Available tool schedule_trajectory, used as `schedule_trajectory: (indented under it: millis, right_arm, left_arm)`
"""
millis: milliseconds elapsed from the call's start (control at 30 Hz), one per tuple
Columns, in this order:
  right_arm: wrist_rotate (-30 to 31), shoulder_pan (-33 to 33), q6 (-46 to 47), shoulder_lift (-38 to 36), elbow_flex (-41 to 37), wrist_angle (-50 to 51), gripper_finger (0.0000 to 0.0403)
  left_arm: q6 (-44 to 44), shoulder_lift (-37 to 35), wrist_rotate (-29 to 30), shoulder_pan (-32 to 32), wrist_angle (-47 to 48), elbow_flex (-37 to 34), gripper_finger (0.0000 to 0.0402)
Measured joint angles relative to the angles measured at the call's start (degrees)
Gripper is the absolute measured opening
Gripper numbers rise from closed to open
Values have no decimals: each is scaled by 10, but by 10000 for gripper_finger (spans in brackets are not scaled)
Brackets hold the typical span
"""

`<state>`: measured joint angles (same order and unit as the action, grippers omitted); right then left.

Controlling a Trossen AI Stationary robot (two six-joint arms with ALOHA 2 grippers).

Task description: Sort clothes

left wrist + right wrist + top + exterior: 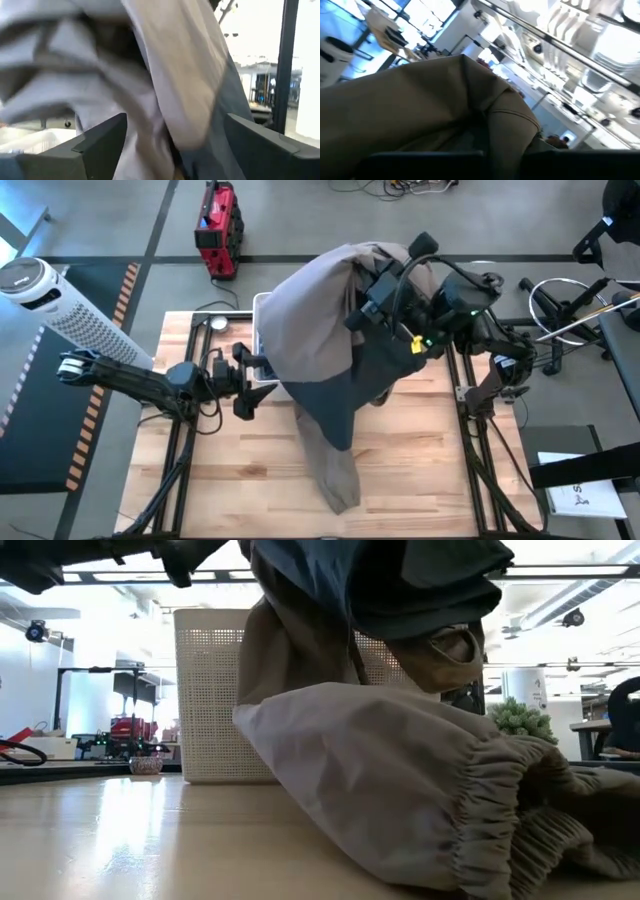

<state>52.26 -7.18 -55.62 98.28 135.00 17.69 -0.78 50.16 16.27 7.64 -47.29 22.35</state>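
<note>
My right gripper (375, 295) is raised high over the table's far middle, buried under a taupe garment (310, 300) with a dark grey-green panel (340, 400) that hangs from it. The taupe garment's gathered lower end (400, 790) lies on the table near the front (340, 480). The white bin (262, 305) stands behind the cloth. My left gripper (250, 385) is open beside the bin's near corner, at the left edge of the hanging cloth. Its fingers (100, 142) stand on either side of the cloth (170, 100). The other clothes are hidden. My right gripper is shut on the taupe garment near its upper part (470, 100), but the cloth drapes over the fingers and hides the place of contact. The garment hangs slack below it, its lower end on the table. My left gripper: I cannot tell whether it touches the cloth.
A white tower fan (50, 295) and a red case (218, 225) stand on the floor beyond the table's left and far sides. A small round thing (218, 323) lies at the far left of the table. Bare wood (250, 470) shows at the near left.
</note>
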Motion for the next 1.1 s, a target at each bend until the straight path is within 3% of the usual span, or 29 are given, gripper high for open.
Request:
schedule_trajectory:
  millis: [167, 300, 433, 633, 700, 1100]
  right_arm:
    - [-32, 7, 52, 0, -1, 55, 0]
    - [-52, 39, 107, 0, -1, 120, 0]
    - [-109, 88, 190, 0, -2, 213, 0]
    - [-247, 168, 298, 5, -23, 328, 0]
    - [-284, 191, 320, 10, -45, 338, 0]
    - [-453, 300, 373, 70, -260, 260, 0]
  left_arm:
    - [-1, 28, -1, -35, -61, 0, 324]
    - [0, 40, 9, -66, -82, 0, 286]
    - [-4, 41, 38, -101, -84, 3, 207]
    - [-82, 34, 40, -139, -73, 23, 39]
    - [-90, 29, 39, -143, -48, 32, 12]
    - [-73, -14, 40, -142, 235, 104, 143]
